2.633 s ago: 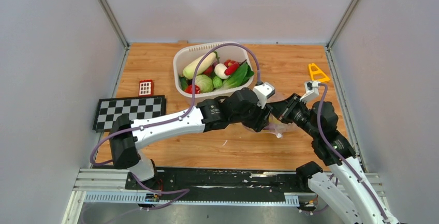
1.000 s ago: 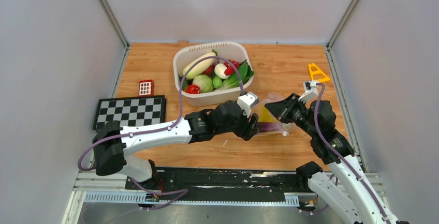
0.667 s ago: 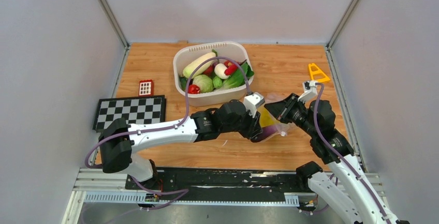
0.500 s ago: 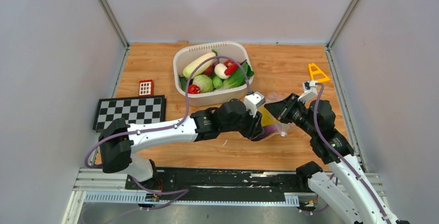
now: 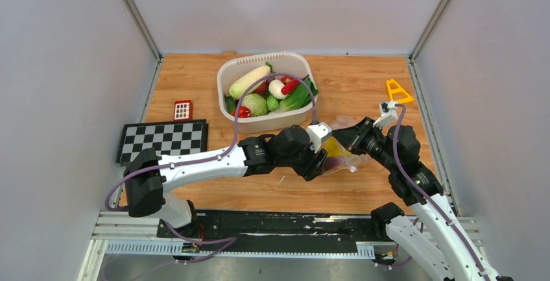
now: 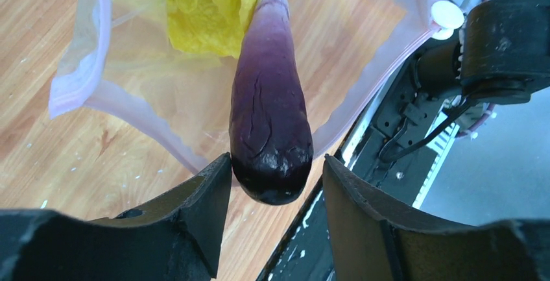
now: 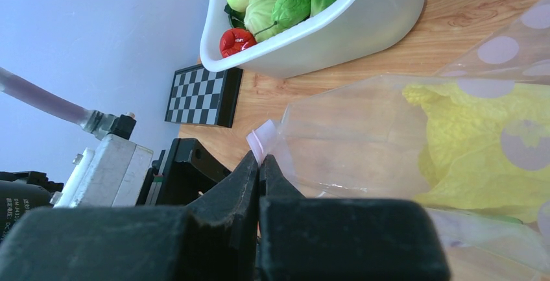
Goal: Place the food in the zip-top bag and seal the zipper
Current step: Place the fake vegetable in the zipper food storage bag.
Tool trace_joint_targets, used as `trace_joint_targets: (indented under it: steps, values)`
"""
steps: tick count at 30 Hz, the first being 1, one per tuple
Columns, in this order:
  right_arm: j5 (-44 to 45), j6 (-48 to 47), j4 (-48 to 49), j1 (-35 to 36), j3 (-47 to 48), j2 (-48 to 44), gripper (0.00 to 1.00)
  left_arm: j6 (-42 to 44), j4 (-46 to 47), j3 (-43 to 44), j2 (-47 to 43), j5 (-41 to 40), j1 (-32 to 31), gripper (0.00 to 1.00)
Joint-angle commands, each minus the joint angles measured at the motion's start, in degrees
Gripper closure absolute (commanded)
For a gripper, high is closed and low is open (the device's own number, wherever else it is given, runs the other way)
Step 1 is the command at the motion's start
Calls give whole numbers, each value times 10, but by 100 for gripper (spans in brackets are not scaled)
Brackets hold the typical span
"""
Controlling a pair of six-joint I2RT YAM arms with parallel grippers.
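One eggplant [image 6: 269, 112] partway inside zip-top bag [image 6: 133, 89]

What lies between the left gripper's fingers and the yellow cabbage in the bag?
A purple eggplant, thick end between the fingers, tip at the yellow cabbage; the left wrist view shows it.

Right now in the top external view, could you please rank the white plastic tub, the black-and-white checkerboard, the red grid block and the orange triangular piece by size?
1. white plastic tub
2. black-and-white checkerboard
3. orange triangular piece and red grid block: too alike to rank
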Motion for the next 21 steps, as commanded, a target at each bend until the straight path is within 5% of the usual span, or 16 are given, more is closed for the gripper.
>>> trace_joint_targets:
  steps: [1, 8, 21]
  values:
    - [-7, 1, 31, -1, 25, -3, 100, 31, -35, 34, -14, 6, -3, 43]
    - [-10, 3, 33, -1, 24, -2, 100, 28, -5, 46, -16, -5, -3, 74]
    - [-13, 13, 36, -1, 24, -7, 100, 26, 14, 111, 67, 22, -3, 80]
